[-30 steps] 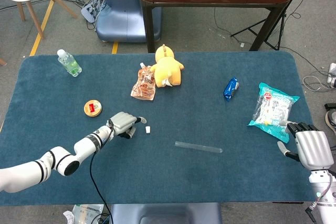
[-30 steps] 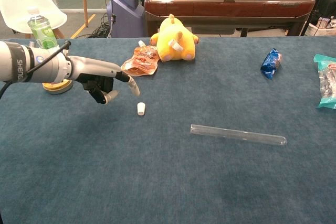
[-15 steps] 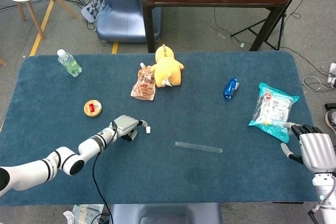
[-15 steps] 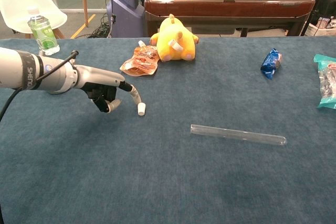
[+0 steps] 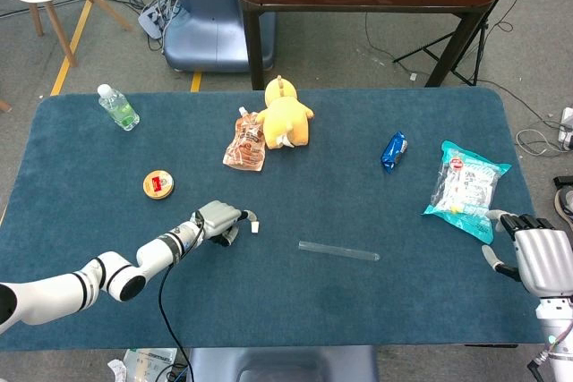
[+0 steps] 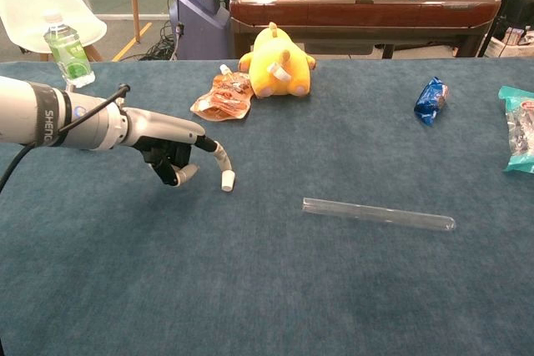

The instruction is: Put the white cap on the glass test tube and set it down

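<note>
White cap (image 6: 227, 180) rests on the blue surface (image 5: 358, 310), just beside the left robot hand (image 6: 171, 158), and is not yet lifted. One extended finger (image 6: 219, 154) of that robot hand reaches down to the cap and appears to touch its top or near side; the other fingers are curled under the palm. No opposing finger is seen on the cap, so the left robot hand holds nothing at present. The glass test tube (image 6: 380, 214) lies flat on the surface, well apart from the cap toward the robot's right, uncapped. The step in hand is judged to be acquisition of the cap, the first stage of the task. The next move calls for a second finger or the thumb to close against the cap from the opposite side, since a small light cap is likely to slide or tip under a one-sided push. The left arm extends low across the surface. The right robot hand (image 5: 541, 258) hovers at the right edge, fingers spread, empty.
</note>
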Controlling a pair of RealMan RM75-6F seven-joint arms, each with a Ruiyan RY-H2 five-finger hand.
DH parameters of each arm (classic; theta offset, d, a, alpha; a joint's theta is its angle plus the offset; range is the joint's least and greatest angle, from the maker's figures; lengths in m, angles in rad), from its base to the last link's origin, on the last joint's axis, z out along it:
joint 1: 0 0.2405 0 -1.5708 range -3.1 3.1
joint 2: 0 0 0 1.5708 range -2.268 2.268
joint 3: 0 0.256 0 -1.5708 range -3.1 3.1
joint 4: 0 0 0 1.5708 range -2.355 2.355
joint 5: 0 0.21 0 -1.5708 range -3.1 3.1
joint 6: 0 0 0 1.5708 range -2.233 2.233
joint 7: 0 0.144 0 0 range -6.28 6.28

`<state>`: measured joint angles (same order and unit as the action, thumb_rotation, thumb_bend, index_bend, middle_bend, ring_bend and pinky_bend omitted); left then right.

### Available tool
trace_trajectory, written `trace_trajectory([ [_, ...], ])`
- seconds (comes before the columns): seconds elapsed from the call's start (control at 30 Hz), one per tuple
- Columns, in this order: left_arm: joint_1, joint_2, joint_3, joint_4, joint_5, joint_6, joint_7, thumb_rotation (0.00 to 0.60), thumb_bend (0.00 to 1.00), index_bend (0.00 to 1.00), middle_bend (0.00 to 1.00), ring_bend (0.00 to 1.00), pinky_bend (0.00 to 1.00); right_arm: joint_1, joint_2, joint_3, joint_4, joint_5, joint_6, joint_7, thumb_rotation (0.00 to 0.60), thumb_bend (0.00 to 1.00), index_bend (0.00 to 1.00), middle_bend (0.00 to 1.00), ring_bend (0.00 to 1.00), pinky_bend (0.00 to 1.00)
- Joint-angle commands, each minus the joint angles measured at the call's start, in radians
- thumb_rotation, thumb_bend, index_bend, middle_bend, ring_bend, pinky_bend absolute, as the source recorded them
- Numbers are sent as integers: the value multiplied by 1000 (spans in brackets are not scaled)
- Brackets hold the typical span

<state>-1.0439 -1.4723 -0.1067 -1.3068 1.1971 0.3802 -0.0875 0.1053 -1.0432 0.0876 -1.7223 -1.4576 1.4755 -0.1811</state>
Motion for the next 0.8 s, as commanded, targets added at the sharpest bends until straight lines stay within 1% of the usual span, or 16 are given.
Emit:
trace_trajectory([
  [0.03, 5, 24, 10, -40, 7, 12, 6, 600, 706, 179, 1000, 1000, 1000, 0, -1, 0, 1, -1, 1, 1, 600, 273, 340, 474, 398, 435],
  [0.47, 19, 89, 52, -165, 10, 57, 64, 600, 705, 179, 1000, 1000, 1000, -8, -2, -3, -3, -17, 15, 3, 600, 273, 340, 474, 398, 435],
  [0.8, 26, 103, 56, -190, -14, 105, 99, 600, 697, 179, 1000, 1000, 1000, -15, -2, -5, -2, -21, 23, 9, 600, 273, 340, 474, 416, 435],
])
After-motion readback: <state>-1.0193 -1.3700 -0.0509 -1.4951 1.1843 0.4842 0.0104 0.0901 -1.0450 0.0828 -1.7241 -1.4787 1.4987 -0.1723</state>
